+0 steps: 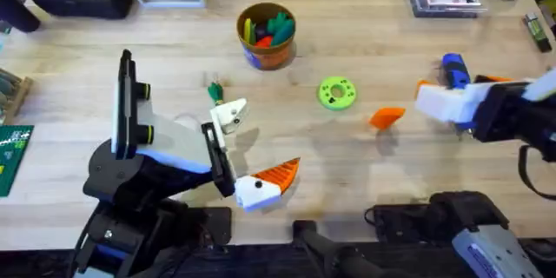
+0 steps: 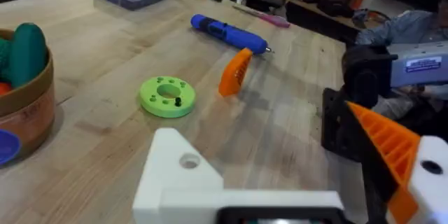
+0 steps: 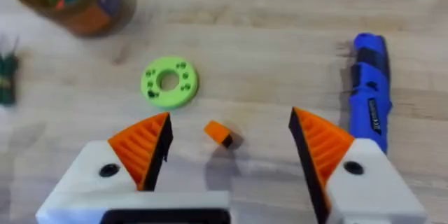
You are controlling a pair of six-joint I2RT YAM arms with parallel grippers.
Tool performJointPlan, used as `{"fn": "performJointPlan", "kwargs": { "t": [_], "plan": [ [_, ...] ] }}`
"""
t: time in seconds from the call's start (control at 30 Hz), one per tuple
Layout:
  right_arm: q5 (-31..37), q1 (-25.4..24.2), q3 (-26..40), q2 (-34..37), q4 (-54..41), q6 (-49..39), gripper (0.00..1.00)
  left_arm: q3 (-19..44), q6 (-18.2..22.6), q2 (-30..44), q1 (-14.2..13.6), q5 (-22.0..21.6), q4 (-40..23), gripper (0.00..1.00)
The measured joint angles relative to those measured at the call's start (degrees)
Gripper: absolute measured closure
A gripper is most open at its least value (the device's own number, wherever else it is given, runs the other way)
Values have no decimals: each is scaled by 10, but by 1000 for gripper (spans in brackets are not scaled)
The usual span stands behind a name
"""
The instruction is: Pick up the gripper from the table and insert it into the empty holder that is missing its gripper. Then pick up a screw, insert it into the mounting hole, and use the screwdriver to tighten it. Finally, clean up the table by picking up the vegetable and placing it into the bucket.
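Nothing looked done: the gripper [image 1: 387, 117] lay loose at four o'clock from the green disc [image 1: 337, 92], the holder [image 1: 230, 115] bare, the vegetable [image 1: 215, 92] unbinned; the right gripper [image 3: 227, 147] hovered released, the left gripper [image 1: 248, 152] likewise empty.

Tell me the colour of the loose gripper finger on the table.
Orange; left wrist view shows it best.

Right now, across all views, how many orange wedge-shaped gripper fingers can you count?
4. A loose orange finger lies between the green disc and the blue screwdriver; one is mounted on the left gripper, whose other white holder is bare; two are on the right gripper.
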Motion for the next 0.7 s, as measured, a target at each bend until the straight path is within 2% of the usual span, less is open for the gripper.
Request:
{"fn": "performJointPlan", "kwargs": {
  "t": [0.13,0.33,0.57,0.7],
  "plan": [
    [-27,0,14,51,-40,-56,8,0,0,0,0,7,-1,14],
    [-38,12,76,164,-131,-171,8,0,0,0,0,12,-1,15],
    [-35,46,86,258,-135,-279,8,0,0,0,0,14,-5,15],
    [-6,67,86,309,-134,-319,8,0,0,0,0,15,-5,15]
  ]
}}
